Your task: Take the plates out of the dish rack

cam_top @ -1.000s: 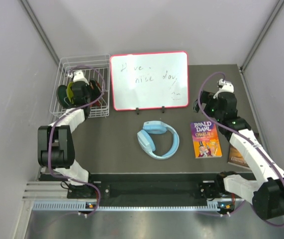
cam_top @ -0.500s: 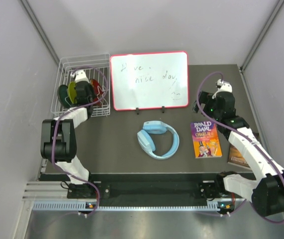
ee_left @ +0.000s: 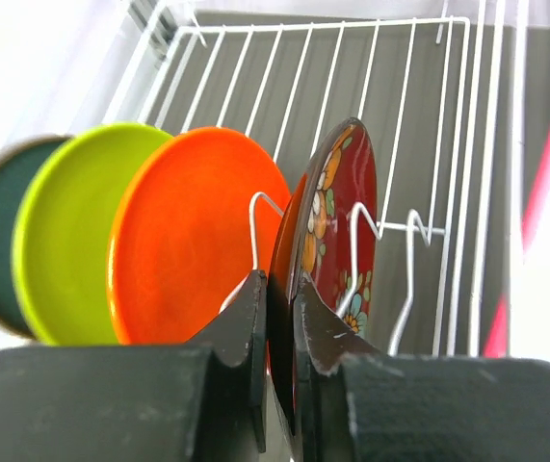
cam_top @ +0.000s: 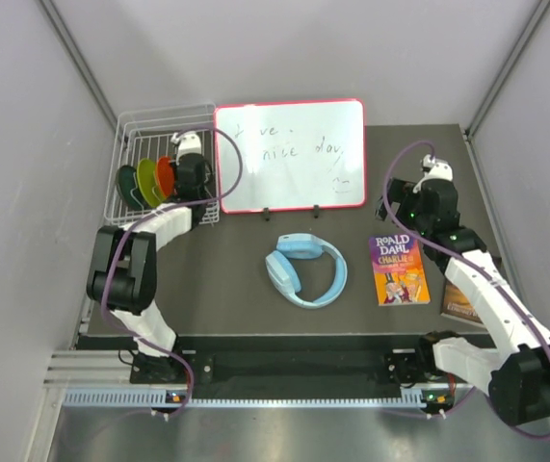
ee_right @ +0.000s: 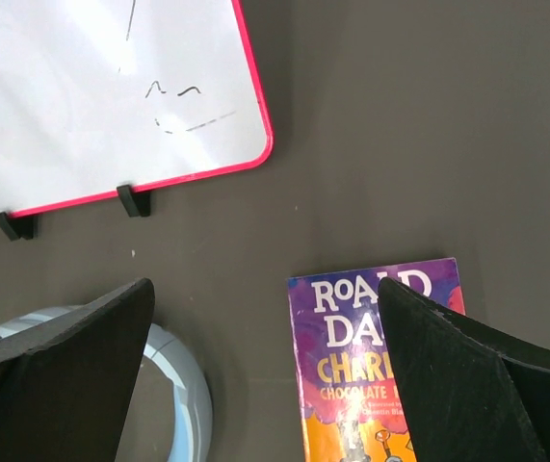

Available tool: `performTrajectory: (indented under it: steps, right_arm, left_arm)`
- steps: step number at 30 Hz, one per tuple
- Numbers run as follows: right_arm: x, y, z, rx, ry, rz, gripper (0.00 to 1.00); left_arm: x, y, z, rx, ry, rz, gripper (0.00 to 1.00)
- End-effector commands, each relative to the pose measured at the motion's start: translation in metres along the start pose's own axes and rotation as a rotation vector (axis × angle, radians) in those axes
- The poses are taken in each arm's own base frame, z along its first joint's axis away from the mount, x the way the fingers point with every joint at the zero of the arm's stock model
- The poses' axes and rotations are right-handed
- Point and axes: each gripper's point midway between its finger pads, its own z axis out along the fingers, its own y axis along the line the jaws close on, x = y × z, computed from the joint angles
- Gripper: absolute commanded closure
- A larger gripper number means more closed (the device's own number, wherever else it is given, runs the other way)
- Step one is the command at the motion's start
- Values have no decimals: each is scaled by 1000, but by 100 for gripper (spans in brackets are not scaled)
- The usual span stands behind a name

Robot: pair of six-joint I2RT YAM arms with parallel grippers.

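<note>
The white wire dish rack [cam_top: 120, 144] stands at the back left of the table. In it stand upright a dark green plate [cam_top: 127, 183], a lime plate [cam_top: 145, 178] and an orange plate [cam_top: 165, 173]. My left gripper [cam_top: 194, 179] hovers over the rack's right end and hides a further plate there. In the left wrist view the left gripper [ee_left: 279, 284] is shut on the rim of a dark red floral plate [ee_left: 347, 207], which stands beside the orange plate [ee_left: 193, 231] among the rack's wires [ee_left: 400, 96]. My right gripper [ee_right: 265, 289] hangs open over bare table, holding nothing.
A red-framed whiteboard [cam_top: 289, 154] stands just right of the rack. Light blue headphones [cam_top: 305, 269] lie mid-table. A Roald Dahl book [cam_top: 398, 269] and another book [cam_top: 462, 300] lie at the right, below the right arm. Grey walls close in both sides.
My left gripper has turned, uncovering the orange plate, and has shut on the floral plate. The right arm has barely moved.
</note>
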Motion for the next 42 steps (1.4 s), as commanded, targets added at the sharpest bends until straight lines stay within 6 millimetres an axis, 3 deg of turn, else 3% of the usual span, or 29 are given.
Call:
performTrajectory:
  steps: [1, 8, 15, 22, 25, 26, 28, 29, 33, 36, 37, 42]
  right_arm:
    - [-17, 4, -14, -10, -61, -12, 0]
    - [-17, 2, -22, -11, -72, -10, 0]
    - [-15, 4, -24, -23, -69, -4, 0]
    - [-13, 6, -27, -38, -67, 4, 0]
    - [-14, 17, -28, -98, -67, 15, 0]
    - [-12, 23, -28, -128, -59, 26, 0]
    - [-15, 36, -30, -195, -63, 34, 0]
    - [-13, 45, -32, -247, -50, 48, 0]
    - [-20, 76, -36, -414, -69, 101, 1]
    - [-14, 93, -37, -526, -48, 154, 2]
    - [-16, 103, -39, -584, -59, 177, 1]
    - [-5, 119, -29, -653, -25, 211, 2]
  left_arm:
    - [-73, -2, -21, -106, -174, 18, 100]
    - [-110, 16, -44, -168, -235, 9, 100]
    - [-113, 31, -52, -230, -233, 33, 100]
    - [-143, 35, -82, -137, -244, -46, 100]
    - [-163, 13, -100, 48, -244, -149, 100]
    - [-154, -5, -106, 157, -195, -142, 100]
    - [-158, -20, -122, 274, -174, -233, 100]
    - [-148, -27, -127, 316, -131, -240, 100]
    - [-141, -68, -162, 598, -59, -353, 100]
    - [-136, -87, -185, 750, -21, -450, 100]
    - [-126, -98, -198, 830, 23, -481, 100]
    - [-113, -129, -229, 1019, 103, -539, 100]
